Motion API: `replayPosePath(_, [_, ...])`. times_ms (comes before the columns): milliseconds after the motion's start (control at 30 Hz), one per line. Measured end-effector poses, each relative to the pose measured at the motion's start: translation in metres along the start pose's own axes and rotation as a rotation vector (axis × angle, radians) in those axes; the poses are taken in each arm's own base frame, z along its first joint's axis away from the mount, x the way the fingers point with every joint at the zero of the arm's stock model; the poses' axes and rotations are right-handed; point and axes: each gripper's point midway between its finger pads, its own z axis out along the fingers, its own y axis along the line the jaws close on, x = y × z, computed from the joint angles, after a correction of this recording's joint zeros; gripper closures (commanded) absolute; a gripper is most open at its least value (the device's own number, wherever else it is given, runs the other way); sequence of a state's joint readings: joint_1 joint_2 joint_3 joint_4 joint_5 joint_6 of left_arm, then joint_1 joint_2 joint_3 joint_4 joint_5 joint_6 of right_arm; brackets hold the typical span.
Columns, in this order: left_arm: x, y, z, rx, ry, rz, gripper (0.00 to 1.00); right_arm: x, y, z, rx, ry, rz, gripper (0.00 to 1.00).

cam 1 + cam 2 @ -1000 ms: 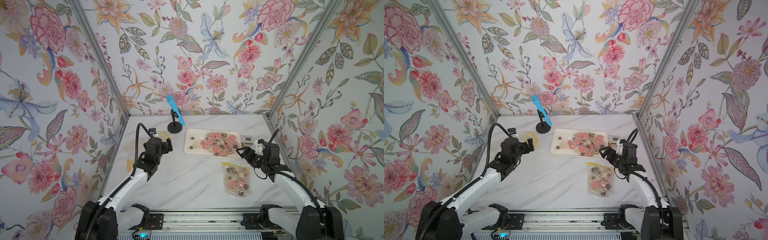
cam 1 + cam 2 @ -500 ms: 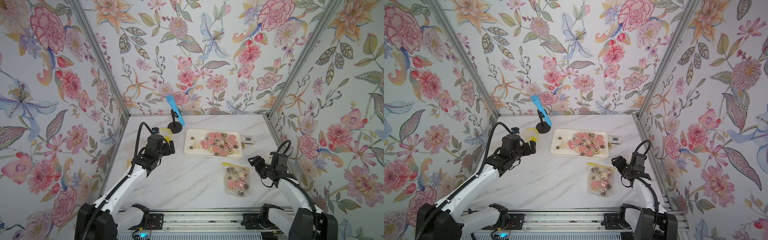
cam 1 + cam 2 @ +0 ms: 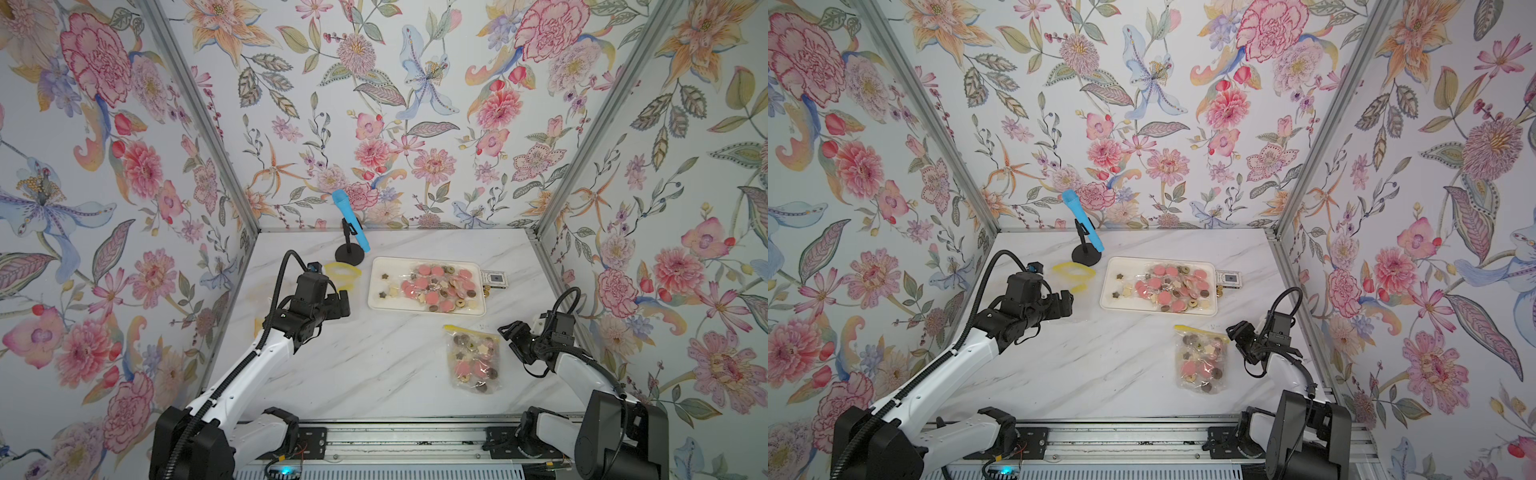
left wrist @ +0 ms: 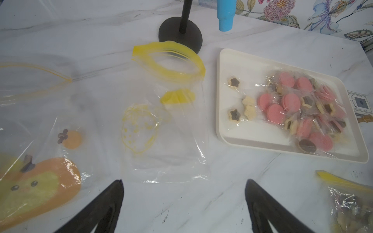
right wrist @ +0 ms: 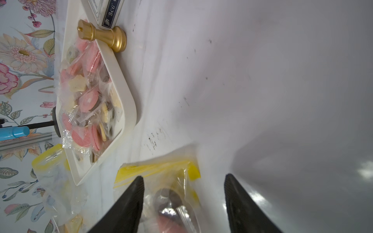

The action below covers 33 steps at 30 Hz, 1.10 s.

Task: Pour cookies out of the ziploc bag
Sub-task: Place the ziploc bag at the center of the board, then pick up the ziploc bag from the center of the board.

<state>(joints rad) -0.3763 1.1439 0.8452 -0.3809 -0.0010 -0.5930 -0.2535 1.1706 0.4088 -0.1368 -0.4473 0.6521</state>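
A clear ziploc bag [image 3: 473, 363] with a yellow zip lies flat at the front right in both top views, full of pink, brown and beige cookies [image 3: 1202, 361]. More cookies [image 3: 436, 286], some in clear wrappers, lie on the white tray [image 3: 376, 266] behind it. My right gripper [image 3: 505, 330] hovers at the bag's right zip corner. In the right wrist view the right gripper [image 5: 184, 176] is open, with the yellow zip end [image 5: 161, 169] between and below its fingers. My left gripper [image 3: 344, 303] is open and empty left of the tray, above bare table in its wrist view [image 4: 184, 181].
Two empty clear bags lie at the left, one with a yellow zip [image 4: 161, 113] and one with an orange print [image 4: 40, 181]. A blue microphone on a black stand [image 3: 351, 232] is behind them. A small box [image 3: 493, 278] and a gold chess piece [image 5: 103, 36] sit against the tray's right side.
My right gripper drew back from the tray's right end toward the front, to the full bag's zip corner, and its jaws narrowed. The left gripper shifted slightly toward the tray.
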Motion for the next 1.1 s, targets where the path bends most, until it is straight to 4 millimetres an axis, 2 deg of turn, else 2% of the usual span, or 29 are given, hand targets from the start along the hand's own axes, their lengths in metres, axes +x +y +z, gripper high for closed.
replayPosePath(67, [0.001,-0.005,-0.001,0.031,0.009,-0.004,0.07,0.005,-0.002,0.002,-0.010,0.017,0.008,0.38])
replayPosePath(367, [-0.001,-0.025,-0.003,0.136,0.011,-0.020,0.08,0.003,0.010,0.012,-0.093,0.037,0.034,0.40])
replayPosePath(667, [-0.003,-0.030,-0.004,0.153,0.003,-0.020,0.08,0.004,0.018,0.018,-0.149,0.069,0.059,0.42])
replayPosePath(900, [-0.006,-0.033,-0.004,0.163,-0.011,-0.017,0.08,0.020,0.020,0.011,-0.148,0.094,0.070,0.42])
replayPosePath(1100, [-0.006,-0.037,-0.005,0.175,-0.015,-0.012,0.08,0.024,0.020,0.012,-0.143,0.108,0.087,0.42])
